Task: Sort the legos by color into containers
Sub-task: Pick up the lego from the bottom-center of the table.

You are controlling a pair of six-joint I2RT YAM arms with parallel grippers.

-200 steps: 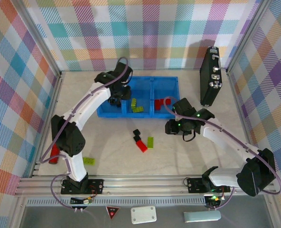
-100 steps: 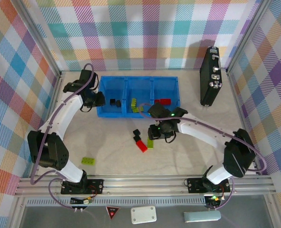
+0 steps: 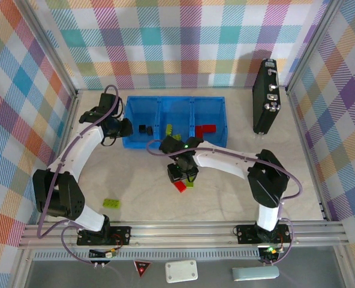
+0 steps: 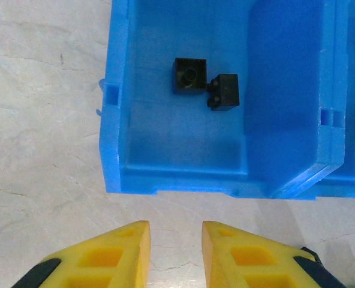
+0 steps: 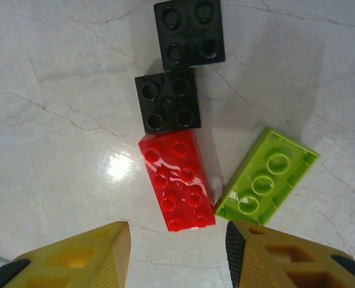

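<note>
The blue tray (image 3: 223, 114) holds black legos (image 3: 144, 128) in its left container, lime ones (image 3: 170, 129) in the middle and red ones (image 3: 205, 128) on the right. My left gripper (image 3: 120, 127) (image 4: 174, 231) hovers over bare table just outside the tray's wall (image 4: 114, 150), its jaws a narrow gap apart and empty. Two black cubes (image 4: 190, 75) lie in the container ahead of it. My right gripper (image 3: 181, 173) (image 5: 178, 231) stands open just short of a red lego (image 5: 177, 180) on the table. Beside that brick lie a lime lego (image 5: 267, 174) and two black legos (image 5: 168, 101).
Another lime lego (image 3: 111, 203) lies alone on the table at the near left. A tall black case (image 3: 266, 96) stands at the back right. Checked walls close in three sides, and a metal rail (image 3: 183, 231) runs along the near edge.
The right arm swung left from the tray's right end to the loose legos at mid-table. The left arm drew back from over the left container to the table beside the tray.
</note>
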